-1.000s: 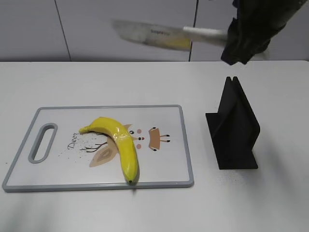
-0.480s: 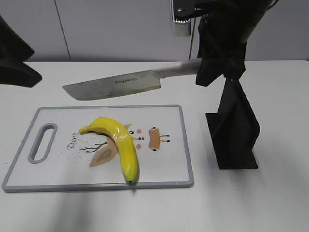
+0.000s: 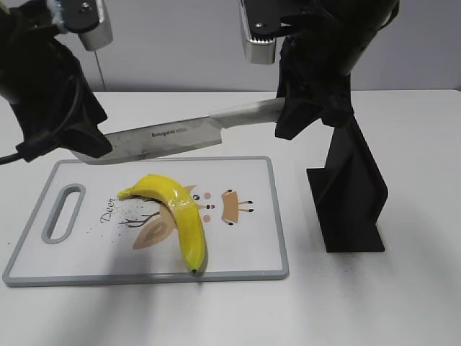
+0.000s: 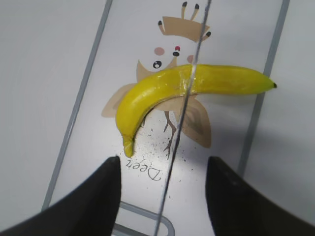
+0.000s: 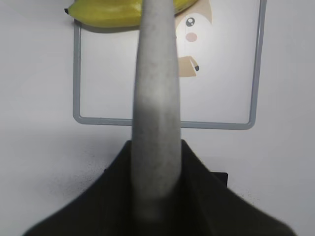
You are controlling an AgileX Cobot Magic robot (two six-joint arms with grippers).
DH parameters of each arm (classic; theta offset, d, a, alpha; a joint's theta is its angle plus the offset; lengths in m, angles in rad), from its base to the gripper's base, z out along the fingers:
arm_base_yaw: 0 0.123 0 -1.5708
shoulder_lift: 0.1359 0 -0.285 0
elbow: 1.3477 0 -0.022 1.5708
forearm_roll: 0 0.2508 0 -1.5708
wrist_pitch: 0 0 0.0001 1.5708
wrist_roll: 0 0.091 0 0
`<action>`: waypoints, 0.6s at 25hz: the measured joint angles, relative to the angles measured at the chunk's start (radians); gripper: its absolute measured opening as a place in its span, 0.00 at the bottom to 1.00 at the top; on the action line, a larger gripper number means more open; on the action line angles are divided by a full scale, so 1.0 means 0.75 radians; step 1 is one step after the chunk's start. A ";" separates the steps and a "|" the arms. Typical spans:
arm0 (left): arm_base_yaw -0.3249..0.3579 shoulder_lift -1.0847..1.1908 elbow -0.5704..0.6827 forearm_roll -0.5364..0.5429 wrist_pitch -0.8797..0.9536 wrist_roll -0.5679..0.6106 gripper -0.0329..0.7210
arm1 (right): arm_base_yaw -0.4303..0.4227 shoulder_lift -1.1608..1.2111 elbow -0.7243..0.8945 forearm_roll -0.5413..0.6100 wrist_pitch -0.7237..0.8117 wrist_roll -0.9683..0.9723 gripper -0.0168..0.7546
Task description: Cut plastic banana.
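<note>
Item count: one banana [image 3: 176,209], one knife [image 3: 173,134], one cutting board [image 3: 252,216], one black stand [image 3: 349,191], two grippers: left [image 4: 162,196], right [image 3: 306,119].

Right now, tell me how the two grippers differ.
The right gripper is shut on the knife handle; the left gripper is open and holds nothing. The right gripper carries the blade above the cutting board; the left gripper straddles the blade's tip end left of the plastic banana. Both are black.
</note>
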 joint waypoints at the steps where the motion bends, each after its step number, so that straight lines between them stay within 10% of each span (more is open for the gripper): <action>1: 0.000 0.019 -0.003 0.000 0.000 0.003 0.75 | 0.000 0.000 0.000 0.013 -0.004 -0.003 0.27; 5: 0.000 0.069 -0.005 0.000 -0.037 0.009 0.68 | 0.000 0.000 0.000 0.075 -0.033 -0.004 0.27; 10: 0.000 0.078 -0.006 -0.006 -0.044 0.018 0.11 | 0.000 0.000 0.000 0.076 -0.076 -0.016 0.27; 15: 0.000 0.084 -0.006 0.000 -0.041 0.042 0.04 | 0.000 0.041 -0.004 0.060 -0.107 -0.041 0.27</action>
